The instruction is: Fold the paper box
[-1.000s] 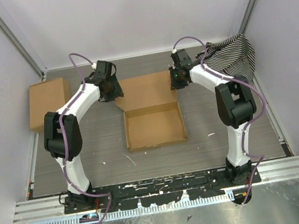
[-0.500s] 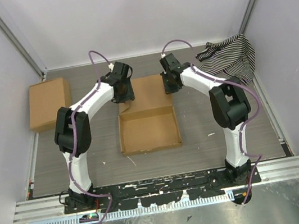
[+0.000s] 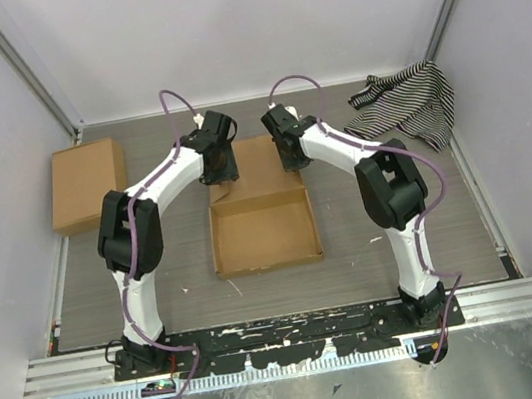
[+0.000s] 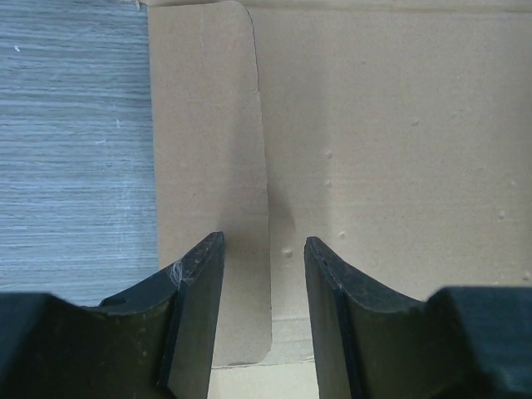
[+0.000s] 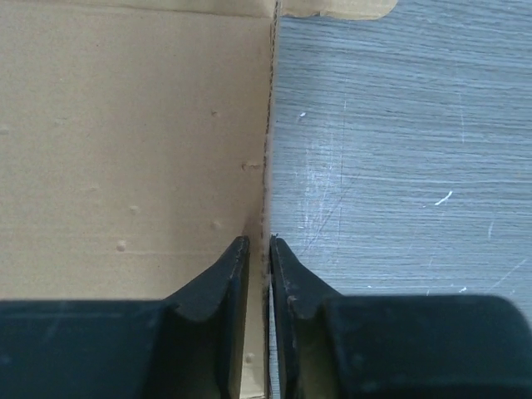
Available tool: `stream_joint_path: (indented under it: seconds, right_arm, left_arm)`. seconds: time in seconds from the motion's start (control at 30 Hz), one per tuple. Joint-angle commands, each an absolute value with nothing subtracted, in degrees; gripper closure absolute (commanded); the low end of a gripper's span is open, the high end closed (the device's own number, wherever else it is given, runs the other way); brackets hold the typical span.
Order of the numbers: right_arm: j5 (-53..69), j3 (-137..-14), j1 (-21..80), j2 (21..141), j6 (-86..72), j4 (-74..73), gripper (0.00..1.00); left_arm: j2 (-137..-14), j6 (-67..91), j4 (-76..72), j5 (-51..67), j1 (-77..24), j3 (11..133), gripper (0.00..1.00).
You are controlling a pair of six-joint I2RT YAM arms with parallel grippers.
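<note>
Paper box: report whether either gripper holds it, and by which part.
Right gripper pinches the paper box by its lid's right edge. Left gripper is open, holding nothing.

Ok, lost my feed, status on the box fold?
Left gripper open over lid's side flap. Right gripper shut on lid edge. Paper box: tray up, lid open. Striped cloth, other box clear.

Bright, even overhead light — soft shadows on paper box [image 3: 263, 232]; wrist views crisp, left one well lit too.

Matt brown cardboard paper box [image 3: 263, 232]
</note>
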State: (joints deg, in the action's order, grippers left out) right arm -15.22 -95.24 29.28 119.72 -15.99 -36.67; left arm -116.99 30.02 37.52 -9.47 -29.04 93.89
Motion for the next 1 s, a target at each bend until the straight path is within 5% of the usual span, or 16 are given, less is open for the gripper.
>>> stream_joint_path:
  seconds: [0.0, 0.97]
  right_arm:
    - [-21.8, -99.1, 32.4, 120.5, -17.5, -38.9, 0.75]
    - [-37.0, -100.7, 38.2, 120.9, -20.0, -42.6, 0.71]
  left_arm:
    - [-118.7, 29.9, 38.8, -9.4, -30.1, 95.2, 0.51]
    - [-118.5, 28.6, 41.4, -14.4, -30.8, 97.0, 0.51]
